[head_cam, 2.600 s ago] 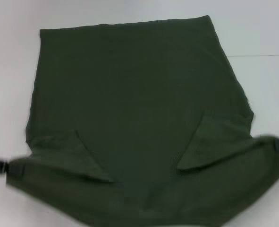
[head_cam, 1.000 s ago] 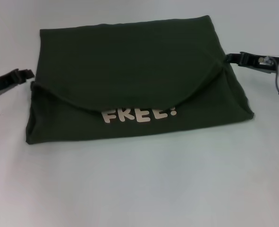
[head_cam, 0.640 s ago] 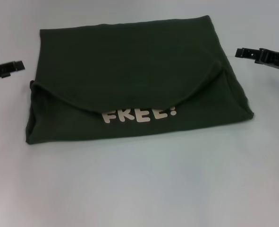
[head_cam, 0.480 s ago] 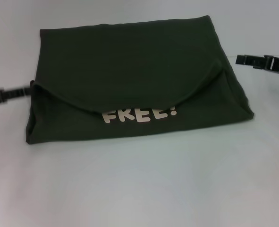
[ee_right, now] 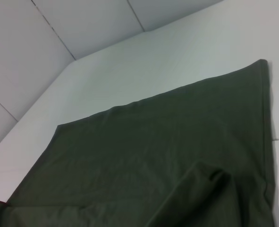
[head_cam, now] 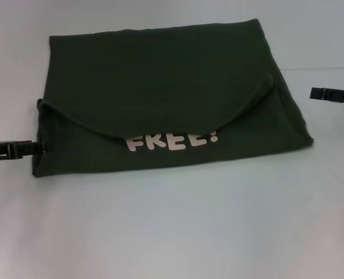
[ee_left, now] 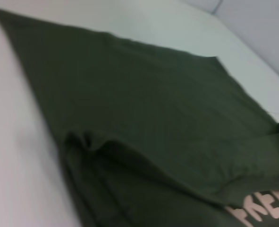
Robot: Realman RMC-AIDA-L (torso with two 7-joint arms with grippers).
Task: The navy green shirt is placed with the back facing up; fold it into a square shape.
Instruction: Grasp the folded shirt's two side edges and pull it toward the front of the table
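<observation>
Reaching in from the left edge of the head view, the left claw (head_cam: 35, 149) is lying low over the desk (head_cam: 172, 226), its black tip touching or just beside the left edge of the navy green shirt (head_cam: 160, 87), close to the shirt's near left corner. Whether its fingers are parted or pressed together I cannot tell, since only a thin dark bar is showing. The right claw (head_cam: 316, 93) is coming in from the right edge of the head view, standing apart from the shirt's right side with bare desk showing between them; again I cannot tell how its fingers are standing.

Between the two claws the shirt is lying flat on the pale desk, folded into a wide, roughly rectangular bundle. An upper layer is draping over the lower one in a curved flap whose edge is dipping toward the middle. Just below that curve, pale block lettering (head_cam: 170, 140) is peeking out, reading something like "FREE!", with the tops of the letters partly hidden under the flap. The near edge of the bundle is running straight across, and the far edge is sitting toward the back of the desk.

From the left wrist view the shirt's (ee_left: 144, 123) flap is showing a soft rumpled fold at its end. The right wrist view is showing smooth dark fabric (ee_right: 167, 156) with a raised fold near one corner.
</observation>
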